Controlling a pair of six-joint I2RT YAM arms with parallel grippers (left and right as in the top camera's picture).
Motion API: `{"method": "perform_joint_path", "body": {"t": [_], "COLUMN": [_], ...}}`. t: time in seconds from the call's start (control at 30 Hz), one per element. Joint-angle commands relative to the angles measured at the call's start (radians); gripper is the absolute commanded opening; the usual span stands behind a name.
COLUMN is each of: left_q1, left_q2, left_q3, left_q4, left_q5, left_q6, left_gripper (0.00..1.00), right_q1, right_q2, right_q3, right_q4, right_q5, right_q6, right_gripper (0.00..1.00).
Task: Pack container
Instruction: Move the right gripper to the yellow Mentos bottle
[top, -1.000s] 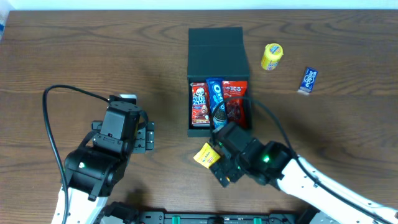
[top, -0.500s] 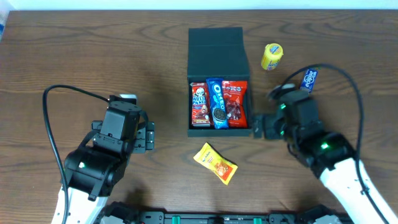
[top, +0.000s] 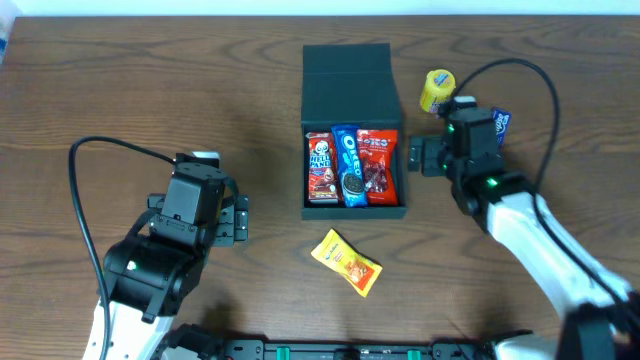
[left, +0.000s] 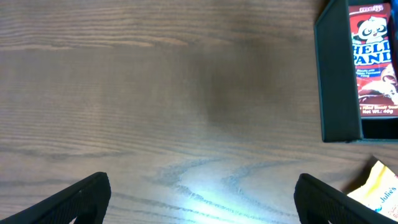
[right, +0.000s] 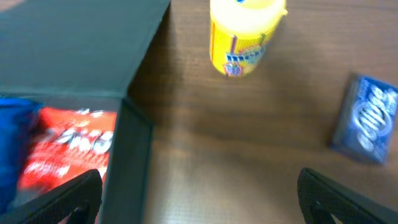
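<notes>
The right gripper (top: 418, 158) now hangs just beside the right wall of the container (top: 346, 70), its jaws spread wide and empty. A second ago it is low over the yellow packet (top: 346, 262) near the box's near edge; since then it swings right and far, and the packet stays on the table, not picked up. Its wrist view now faces the yellow tube (right: 245, 34) and the small blue packet (right: 365, 118), both lying right of the box, so one of these looks like its next target.

The container sits at the table's centre, lid flap folded back to the far side, with the red Hello Panda packet (top: 321, 165), the blue Oreo packet (top: 348, 165) and another red packet (top: 377, 165) side by side inside. Three items are still loose.

The left gripper (top: 240, 220) remains unmoved, released and empty, over bare wood left of the box.
</notes>
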Motion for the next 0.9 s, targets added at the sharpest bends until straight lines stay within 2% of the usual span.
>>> {"method": "perform_joint_path", "body": {"t": [0.0, 0.13, 0.4, 0.87], "left_q1": [0.004, 0.004, 0.004, 0.004], "left_q2": [0.001, 0.001, 0.001, 0.001], "left_q3": [-0.002, -0.002, -0.002, -0.002], "left_q4": [-0.003, -0.004, -0.004, -0.004], "left_q5": [0.000, 0.000, 0.000, 0.000], "left_q6": [0.006, 0.006, 0.006, 0.006], "left_gripper": [0.95, 0.95, 0.95, 0.95], "right_q1": [-0.006, -0.018, -0.066, -0.091], "right_q2": [0.089, 0.192, 0.291, 0.319], "right_q3": [0.007, 0.007, 0.007, 0.009], "right_q4": [0.080, 0.183, 0.284, 0.472], "right_q5": [0.034, 0.114, 0.117, 0.105], "right_q6": [-0.054, -0.054, -0.054, -0.054], "right_gripper": [0.99, 0.99, 0.99, 0.99]}}
